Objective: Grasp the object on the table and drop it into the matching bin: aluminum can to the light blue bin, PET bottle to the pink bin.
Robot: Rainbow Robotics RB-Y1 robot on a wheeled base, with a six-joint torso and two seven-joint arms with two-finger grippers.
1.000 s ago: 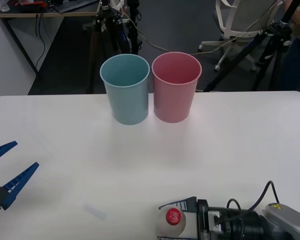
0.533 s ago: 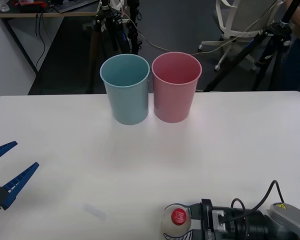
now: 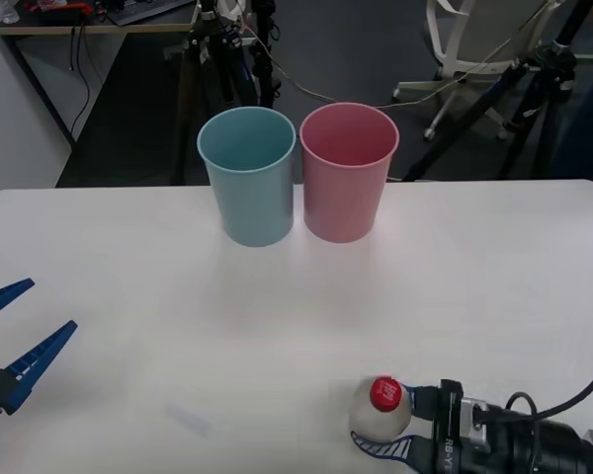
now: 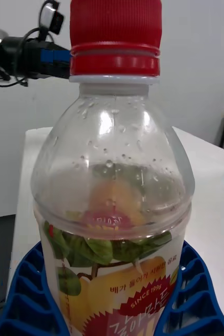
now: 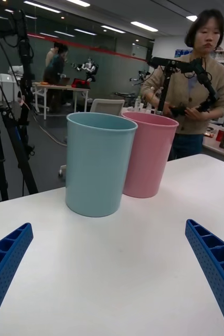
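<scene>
The PET bottle (image 3: 380,412) is held upright above the table near its front edge, right of centre, red cap (image 3: 385,393) on top. My right gripper (image 3: 383,434) is shut on it. Up close, the clear bottle (image 4: 112,173) with its pale printed label sits between the blue fingers (image 4: 22,299); its base is hidden. The light blue bin (image 3: 248,175) and the pink bin (image 3: 347,171) stand side by side at the table's back, the pink one to the right. My left gripper (image 3: 15,336) waits open at the left edge, facing the light blue bin (image 5: 98,163) and pink bin (image 5: 149,153).
A small pale scrap (image 3: 190,418) lies on the table left of the bottle. Beyond the far edge stand tripods (image 3: 519,94), cables and an office chair (image 3: 465,49). Wide bare tabletop separates the bottle from the bins.
My right gripper has carried the bottle to the right and toward the bins. The left arm and both bins have not moved.
</scene>
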